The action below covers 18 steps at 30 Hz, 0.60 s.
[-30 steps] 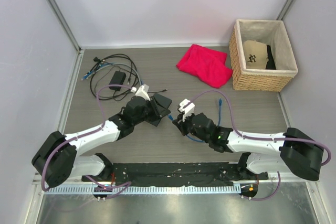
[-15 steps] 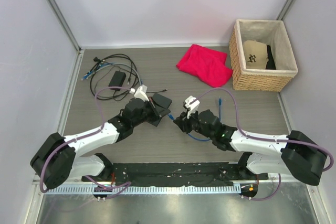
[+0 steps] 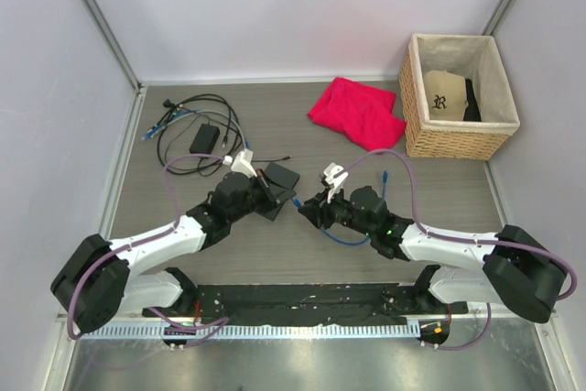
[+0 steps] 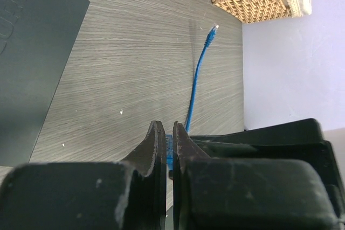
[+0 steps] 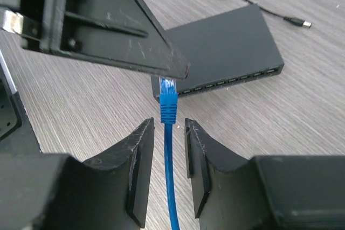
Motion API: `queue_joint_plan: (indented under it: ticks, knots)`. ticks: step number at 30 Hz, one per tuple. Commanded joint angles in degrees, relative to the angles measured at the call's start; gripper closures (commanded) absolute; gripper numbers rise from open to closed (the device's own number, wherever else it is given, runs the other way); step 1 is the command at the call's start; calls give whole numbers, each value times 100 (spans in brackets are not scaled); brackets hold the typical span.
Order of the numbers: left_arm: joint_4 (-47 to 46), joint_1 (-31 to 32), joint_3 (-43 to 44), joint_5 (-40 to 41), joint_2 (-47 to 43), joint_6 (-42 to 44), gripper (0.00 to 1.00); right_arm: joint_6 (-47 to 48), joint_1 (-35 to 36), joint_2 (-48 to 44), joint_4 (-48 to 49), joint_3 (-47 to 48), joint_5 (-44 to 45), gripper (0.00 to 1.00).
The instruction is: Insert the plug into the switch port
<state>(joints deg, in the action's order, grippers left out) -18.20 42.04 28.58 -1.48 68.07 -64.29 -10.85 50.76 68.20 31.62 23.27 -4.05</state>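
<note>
Just in front of the switch [image 5: 226, 52] on the desk [image 5: 81, 111], left fingers [image 5: 145, 52] clench the blue plug [image 5: 168, 85]; right fingers [image 5: 141, 171] stand released around its cable [image 5: 170, 187]. Best square the plug to 1 port before pushing.

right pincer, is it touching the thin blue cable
Apart. The right wrist view shows gaps between the thin blue cable and the right pincer on both sides.
</note>
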Motion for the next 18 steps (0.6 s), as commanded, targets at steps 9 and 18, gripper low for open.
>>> queue_joint_plan:
  ticks: [9, 18]
  knots:
    - [-501, 15, -80, 51, -40, -154, 100, 118, -110, 439, 697, 389, -350, 69]
    - [-422, -3, -46, 103, 13, 56, 92, 267, -172, 501, 460, 530, -324, 99]
